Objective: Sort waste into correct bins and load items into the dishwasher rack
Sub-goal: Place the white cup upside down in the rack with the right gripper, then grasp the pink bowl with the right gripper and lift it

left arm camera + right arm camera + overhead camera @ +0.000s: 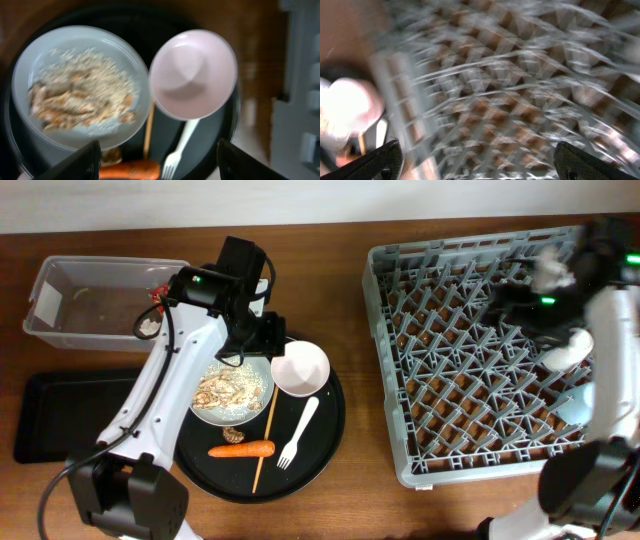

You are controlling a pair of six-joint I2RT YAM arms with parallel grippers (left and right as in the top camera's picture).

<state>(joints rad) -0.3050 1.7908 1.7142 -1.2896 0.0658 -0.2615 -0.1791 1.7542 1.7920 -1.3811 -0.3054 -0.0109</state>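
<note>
White label [42,299] on the clear tub [110,266] is unreadably small; left gripper [157,159] and right gripper [477,161] both spread apart.

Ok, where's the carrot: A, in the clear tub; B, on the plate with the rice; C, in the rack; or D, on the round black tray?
D: the carrot lies on the round black tray, just left of the fork.

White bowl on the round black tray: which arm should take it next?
Right. The left tool hangs open close above the white bowl, but the right tool is the one loading the dishwasher rack.
</note>
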